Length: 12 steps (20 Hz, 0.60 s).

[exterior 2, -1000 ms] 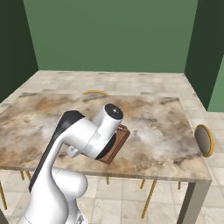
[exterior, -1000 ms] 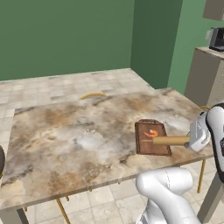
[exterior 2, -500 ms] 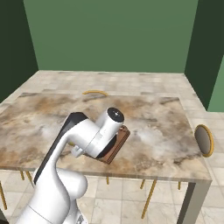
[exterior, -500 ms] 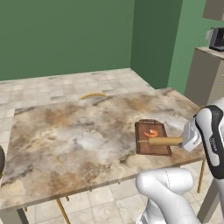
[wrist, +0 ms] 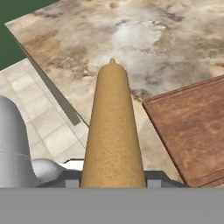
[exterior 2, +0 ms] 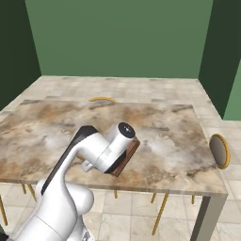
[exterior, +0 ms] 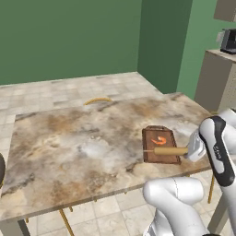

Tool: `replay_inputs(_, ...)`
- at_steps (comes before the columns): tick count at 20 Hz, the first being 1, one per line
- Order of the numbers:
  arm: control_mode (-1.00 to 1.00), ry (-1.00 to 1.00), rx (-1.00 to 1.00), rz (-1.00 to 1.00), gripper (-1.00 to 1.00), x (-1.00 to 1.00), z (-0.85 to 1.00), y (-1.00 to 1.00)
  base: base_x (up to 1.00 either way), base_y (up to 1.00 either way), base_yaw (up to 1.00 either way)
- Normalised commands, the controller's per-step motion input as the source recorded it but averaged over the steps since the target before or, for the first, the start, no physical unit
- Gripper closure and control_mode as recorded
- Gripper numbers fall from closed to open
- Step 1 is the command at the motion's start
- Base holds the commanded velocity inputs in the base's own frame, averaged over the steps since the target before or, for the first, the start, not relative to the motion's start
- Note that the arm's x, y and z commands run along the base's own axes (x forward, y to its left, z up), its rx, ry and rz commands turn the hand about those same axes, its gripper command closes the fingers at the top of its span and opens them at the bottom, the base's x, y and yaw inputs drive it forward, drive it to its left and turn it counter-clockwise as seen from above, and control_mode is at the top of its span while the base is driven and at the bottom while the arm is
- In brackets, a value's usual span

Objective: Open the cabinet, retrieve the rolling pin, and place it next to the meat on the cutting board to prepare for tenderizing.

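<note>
The dark reddish-brown cutting board point(exterior: 161, 155) lies near the right end of the marble table point(exterior: 69, 147). The small orange-red meat point(exterior: 160, 139) sits on its far half. My gripper point(exterior: 191, 150) comes in from the right and is shut on one end of the tan rolling pin point(exterior: 167, 150). The pin stretches level across the board's near half, just in front of the meat. In the hand view the rolling pin point(wrist: 113, 131) points away from my gripper point(wrist: 113, 178), with the cutting board point(wrist: 192, 127) to its right. My arm hides most of the cutting board point(exterior 2: 128, 156) in the right base view. The cabinet is partly in view at the top right of the left base view.
A curved yellow chair back point(exterior: 97, 99) rises behind the table's far edge. A round chair point(exterior 2: 220, 150) stands at the table's right end. A beige counter unit point(exterior: 215, 78) with a dark appliance point(exterior: 228, 40) stands to the far right. The table's near edge runs just below the board.
The gripper has carried the rolling pin a little to the left and lower, further over the cutting board. The meat and the board have stayed put.
</note>
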Motion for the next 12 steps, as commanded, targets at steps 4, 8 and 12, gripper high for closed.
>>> replay_inputs(4,-1.00,0.00,0.00,0.00,1.00,0.24,-0.18,-0.05,0.00,0.00,0.00)
replay_inputs(8,-1.00,0.00,0.00,0.03,1.00,0.33,-0.11,-0.04,0.00,0.00,0.00)
replay_inputs(12,-1.00,0.00,0.00,0.03,1.00,0.35,-0.06,-0.03,0.00,0.00,0.00)
